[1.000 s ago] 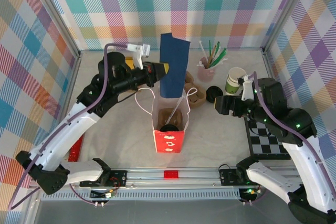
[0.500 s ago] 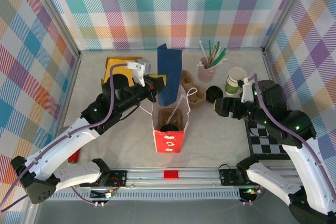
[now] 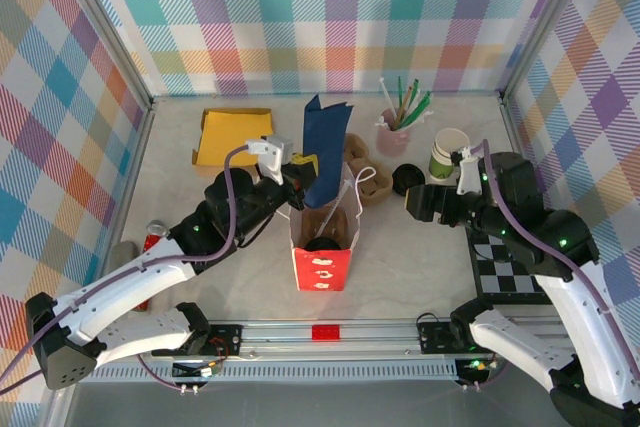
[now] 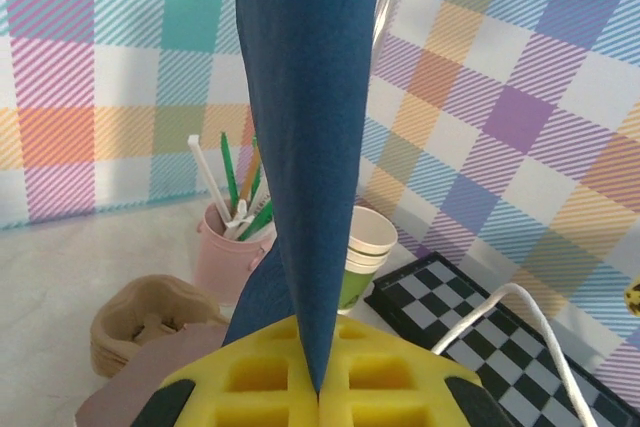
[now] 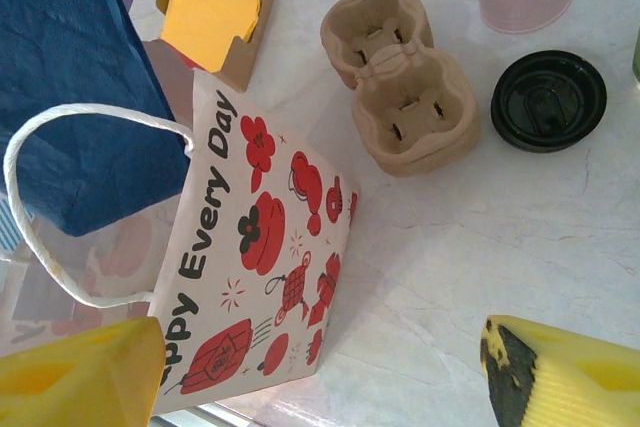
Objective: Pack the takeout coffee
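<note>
The pale table (image 3: 410, 252) bears a red bag (image 3: 322, 269), cup carriers (image 5: 400, 77) and black lid (image 5: 548, 99).

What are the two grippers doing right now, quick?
Left gripper: shut, pinching the blue sheet.
Right gripper: open, holding nothing.

- blue sheet (image 3: 325, 142) standing upright at the rear rim of the red bag (image 3: 322, 269);
- cardboard box (image 3: 235, 135) of yellow sheets, back left, near the wall;
- cardboard cup carrier (image 5: 405, 97) lying flat; loose black lid (image 5: 548, 99) just beside it;
- pink pot (image 3: 390, 135) holding straws; cup stack (image 3: 449, 154) near it;
- checkerboard (image 3: 510, 272) flat at the right.
</note>
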Robot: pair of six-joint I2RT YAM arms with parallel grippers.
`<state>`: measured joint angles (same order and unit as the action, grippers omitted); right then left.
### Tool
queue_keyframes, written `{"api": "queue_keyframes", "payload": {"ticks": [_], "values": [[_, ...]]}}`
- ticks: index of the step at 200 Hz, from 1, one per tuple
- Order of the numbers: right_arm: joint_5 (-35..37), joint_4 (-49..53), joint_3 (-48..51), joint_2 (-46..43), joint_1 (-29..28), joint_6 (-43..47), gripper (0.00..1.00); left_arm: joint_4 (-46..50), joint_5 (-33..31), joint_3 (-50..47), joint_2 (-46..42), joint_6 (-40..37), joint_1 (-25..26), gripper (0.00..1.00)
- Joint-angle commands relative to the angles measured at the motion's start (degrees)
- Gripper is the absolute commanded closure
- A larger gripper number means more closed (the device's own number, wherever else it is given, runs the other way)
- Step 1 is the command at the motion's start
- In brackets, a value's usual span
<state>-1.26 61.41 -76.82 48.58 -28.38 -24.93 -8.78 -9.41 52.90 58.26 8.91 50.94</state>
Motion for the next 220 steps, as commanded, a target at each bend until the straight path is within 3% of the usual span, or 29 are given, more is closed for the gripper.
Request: {"api": "queue_keyframes", "payload": {"ticks": [1,28,63,220], "values": [[-1.7,-2.34,0.86,-0.21,0.43,-0.87,0.18,-7.7,-3.06,-1.89,-1.44,-4.01,1.39,1.0],[-2.43,-2.83,0.99,-0.31,0.46,-0.82,0.19,-16.43,-6.46,-7.39,-3.3,-8.46,3.1,1.0],[-2.76,-3.38,1.45,-0.46,0.44,-0.91,0.19,-21.01,-7.2,-10.23,-3.62,-9.86,3.16,1.0],[-4.53,-5.63,2.04,0.28,0.48,-1.33,0.2,-27.39,-9.13,-13.11,1.32,-12.18,3.21,1.0]]}}
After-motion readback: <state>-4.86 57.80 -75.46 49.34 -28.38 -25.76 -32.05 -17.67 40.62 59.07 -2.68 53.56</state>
